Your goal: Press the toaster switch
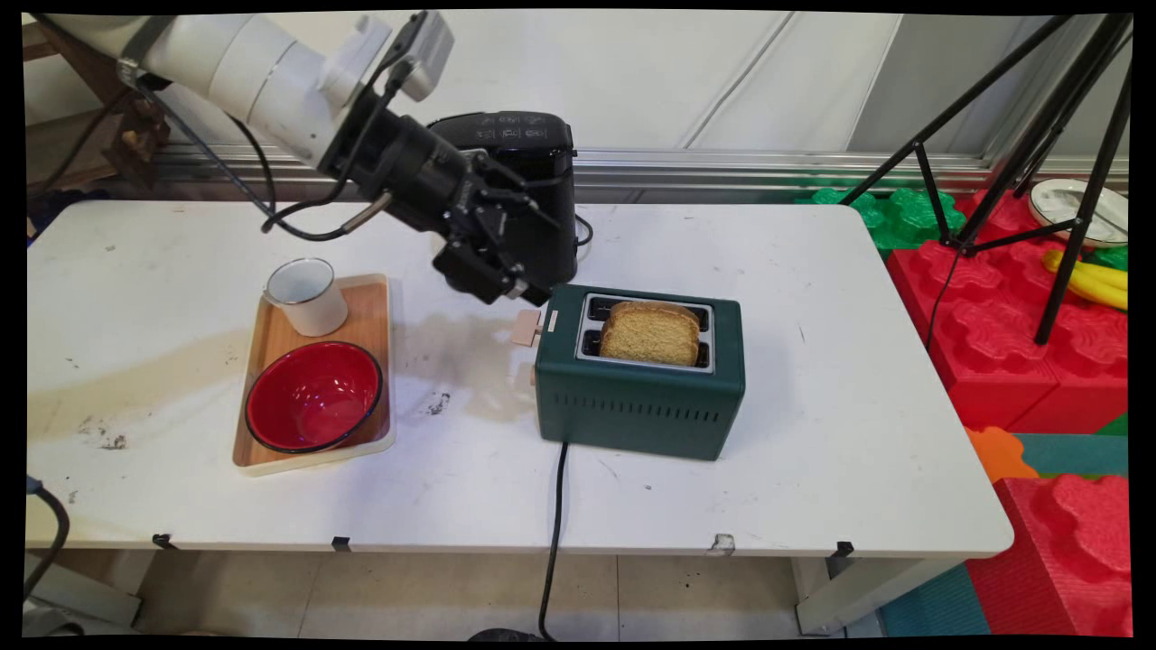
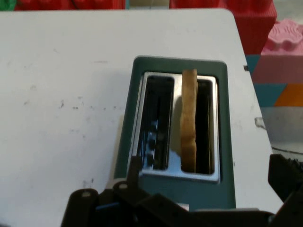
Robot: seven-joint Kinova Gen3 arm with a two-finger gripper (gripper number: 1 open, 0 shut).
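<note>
While a slice of toast stands upright in the nearer of the two slots of a dark green toaster, the black gripper hangs just over the toaster's left end, close above its pale lever. The gripper's fingers are spread, as the hand view shows. The toaster sits near the middle of the white table, its black cord running off the near edge. From the hand view, the toast fills the right-hand slot and the other slot is empty.

Judging from this pose, any press on the lever would best come straight down, staying clear of the toaster's top edge.

Just behind the gripper stands a tall black appliance, close enough to crowd the arm. To the left, well apart, a wooden tray carries a white enamel mug and a red bowl. Off the table to the right are red foam blocks and a black tripod.
</note>
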